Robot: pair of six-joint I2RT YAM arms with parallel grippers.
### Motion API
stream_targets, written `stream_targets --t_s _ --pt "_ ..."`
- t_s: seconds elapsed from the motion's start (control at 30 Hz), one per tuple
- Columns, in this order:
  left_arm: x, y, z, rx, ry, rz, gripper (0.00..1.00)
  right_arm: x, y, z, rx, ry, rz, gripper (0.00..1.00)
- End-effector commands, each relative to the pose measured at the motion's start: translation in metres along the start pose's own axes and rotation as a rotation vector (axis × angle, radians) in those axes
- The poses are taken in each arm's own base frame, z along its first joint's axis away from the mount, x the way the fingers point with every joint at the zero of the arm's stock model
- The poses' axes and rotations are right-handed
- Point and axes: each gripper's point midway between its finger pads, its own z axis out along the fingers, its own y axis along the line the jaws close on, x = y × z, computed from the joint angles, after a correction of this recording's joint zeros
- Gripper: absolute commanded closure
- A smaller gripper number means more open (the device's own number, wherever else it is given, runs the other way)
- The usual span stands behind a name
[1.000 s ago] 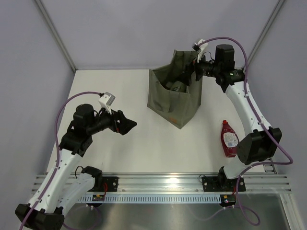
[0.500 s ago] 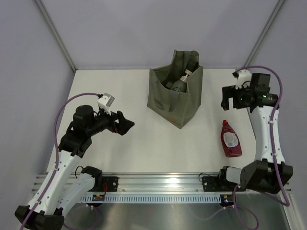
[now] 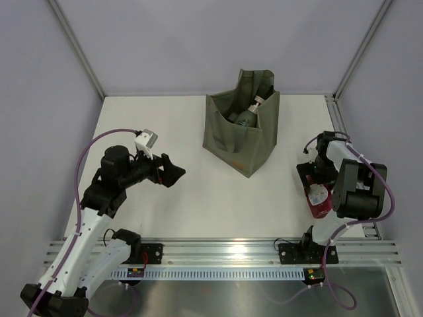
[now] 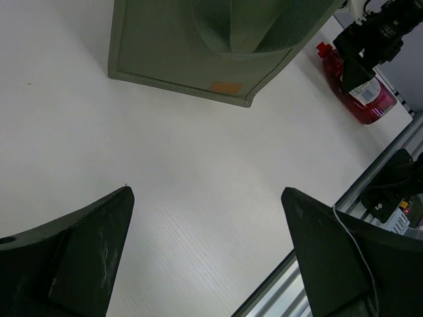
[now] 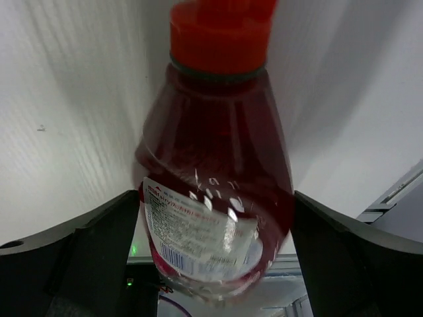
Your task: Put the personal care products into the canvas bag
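The olive canvas bag [image 3: 239, 140] stands at the back centre with a grey-green pump bottle [image 3: 247, 117] lying inside; its orange mark shows in the left wrist view [image 4: 226, 86]. The dark red bottle [image 3: 320, 201] with a white label lies on the table at the right. My right gripper [image 3: 314, 175] is low over it and open. In the right wrist view the bottle [image 5: 215, 165] fills the gap between the fingers [image 5: 86, 257]. My left gripper [image 3: 173, 170] is open and empty above the table on the left. The orange and cream bottles are not in view.
The aluminium rail [image 3: 225, 251] runs along the near edge. Grey walls enclose the table on three sides. In the left wrist view the bag [image 4: 192, 53] is ahead, with the red bottle [image 4: 367, 99] and the right gripper [image 4: 370, 39] at the far right.
My right arm has left the bag's mouth, swung right and come down over the dark red bottle. The pump bottle stays in the bag. My left arm has hardly moved.
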Motion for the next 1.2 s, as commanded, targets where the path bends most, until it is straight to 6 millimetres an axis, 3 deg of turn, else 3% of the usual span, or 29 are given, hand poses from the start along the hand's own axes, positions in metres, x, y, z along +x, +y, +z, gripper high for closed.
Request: stream_targets --t_s 0.0,0.1,0.23,0.27,0.3,0.33,0.43,0.47,0.57,0.73,0.97,1.17 --pt "-0.01 -0.007 0.002 0.043 -0.038 0.01 0.01 -0.001 -0.015 0.02 0.088 0.035 0.002 0.0" --pt "-0.008 -0.019 0.004 0.119 -0.03 0.004 0.01 -0.002 -0.013 0.035 0.073 0.056 -0.011 0.0" --pt "-0.012 -0.039 0.001 0.231 -0.033 0.005 0.01 -0.005 -0.008 0.036 0.031 0.044 -0.043 0.01" --pt "-0.015 -0.04 0.001 0.237 -0.04 0.01 0.01 -0.005 -0.006 0.036 0.02 0.042 -0.048 0.05" --pt "-0.016 -0.041 0.001 0.241 -0.041 0.007 0.01 -0.002 -0.004 0.037 0.008 0.052 -0.058 0.13" --pt "-0.016 -0.042 0.001 0.247 -0.038 0.003 0.01 -0.001 -0.001 0.037 -0.007 0.054 -0.06 0.37" --pt "-0.015 -0.044 0.002 0.264 -0.027 -0.01 0.01 0.002 0.004 0.036 -0.031 0.046 -0.059 0.69" --pt "-0.014 -0.045 0.003 0.268 -0.02 -0.02 0.01 -0.001 0.006 0.034 -0.037 0.024 -0.058 0.85" --pt "-0.012 -0.049 0.004 0.3 -0.006 -0.038 0.01 -0.006 0.02 0.018 -0.104 -0.059 -0.058 0.98" --pt "-0.012 -0.056 0.006 0.348 0.012 -0.064 0.01 -0.031 0.041 -0.025 -0.227 -0.238 -0.06 1.0" --pt "-0.008 -0.056 0.008 0.358 0.03 -0.085 0.01 -0.059 0.065 -0.062 -0.378 -0.406 -0.092 1.0" --pt "-0.002 -0.058 0.013 0.391 0.047 -0.12 0.01 -0.086 0.089 -0.127 -0.531 -0.636 -0.171 1.0"
